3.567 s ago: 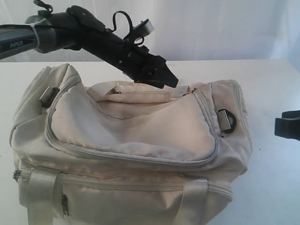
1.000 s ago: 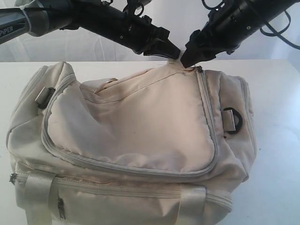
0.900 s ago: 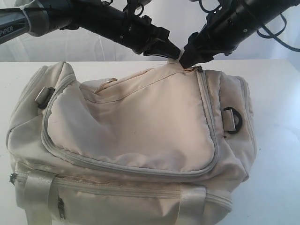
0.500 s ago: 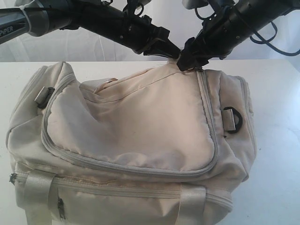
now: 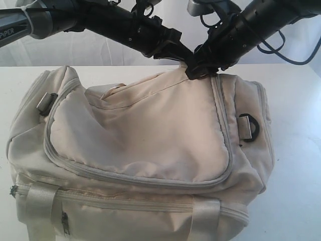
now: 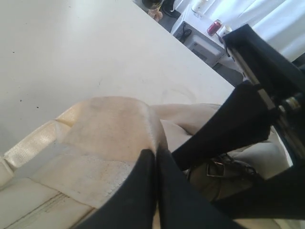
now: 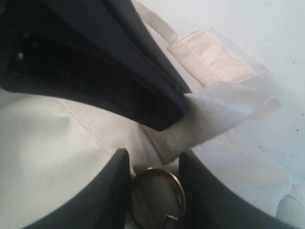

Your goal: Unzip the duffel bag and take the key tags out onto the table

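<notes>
A: The duffel bag (image 5: 150, 145) is placed where?
B: On the white table (image 5: 296, 100), white backdrop (image 5: 65, 52) behind. Its fabric is pinched by the closed left gripper (image 6: 155, 155); a metal ring (image 7: 157, 200) is clamped by the right gripper (image 7: 155, 160).

"What was the duffel bag (image 5: 150, 130) made of?"
"Matt cream cloth, softly creased; its straps (image 5: 42, 206) were glossier woven webbing."
"The ring pull (image 7: 157, 198)?"
"Dull, smooth metal. The table (image 5: 296, 150) looked plain, smooth and matt white."
</notes>
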`<state>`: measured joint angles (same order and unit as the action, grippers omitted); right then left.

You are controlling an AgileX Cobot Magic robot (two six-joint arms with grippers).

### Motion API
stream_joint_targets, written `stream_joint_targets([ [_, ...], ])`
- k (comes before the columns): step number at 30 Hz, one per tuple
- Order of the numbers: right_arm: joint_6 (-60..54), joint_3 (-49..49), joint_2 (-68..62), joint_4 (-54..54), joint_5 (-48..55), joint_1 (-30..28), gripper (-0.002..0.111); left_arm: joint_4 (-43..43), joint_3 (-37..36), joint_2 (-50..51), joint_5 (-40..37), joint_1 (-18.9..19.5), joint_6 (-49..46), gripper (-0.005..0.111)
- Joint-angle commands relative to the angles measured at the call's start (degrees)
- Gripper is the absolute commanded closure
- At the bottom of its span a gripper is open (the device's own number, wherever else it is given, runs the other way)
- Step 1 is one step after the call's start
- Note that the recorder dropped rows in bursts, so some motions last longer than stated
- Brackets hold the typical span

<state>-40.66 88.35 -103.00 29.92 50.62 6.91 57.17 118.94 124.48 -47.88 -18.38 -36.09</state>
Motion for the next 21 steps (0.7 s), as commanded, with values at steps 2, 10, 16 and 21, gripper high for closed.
stream_joint_targets([
  [2,1.0,0.2,0.9,-0.2,-0.5,0.0,0.102,4.3,0.4,-2.4,-1.1,-0.1,-0.1,0.107],
  [10,8.0,0.2,4.9,-6.0,0.5,0.0,0.108,2.2,0.4,-2.2,0.7,-0.1,1.8,0.107],
  [16,11.7,0.2,6.3,-6.6,8.6,0.0,0.108,1.9,0.4,-2.1,2.9,-0.1,3.3,0.107],
  [21,12.9,0.2,6.4,-6.5,15.1,0.0,0.108,1.9,0.4,-2.1,3.5,-0.1,3.3,0.107],
])
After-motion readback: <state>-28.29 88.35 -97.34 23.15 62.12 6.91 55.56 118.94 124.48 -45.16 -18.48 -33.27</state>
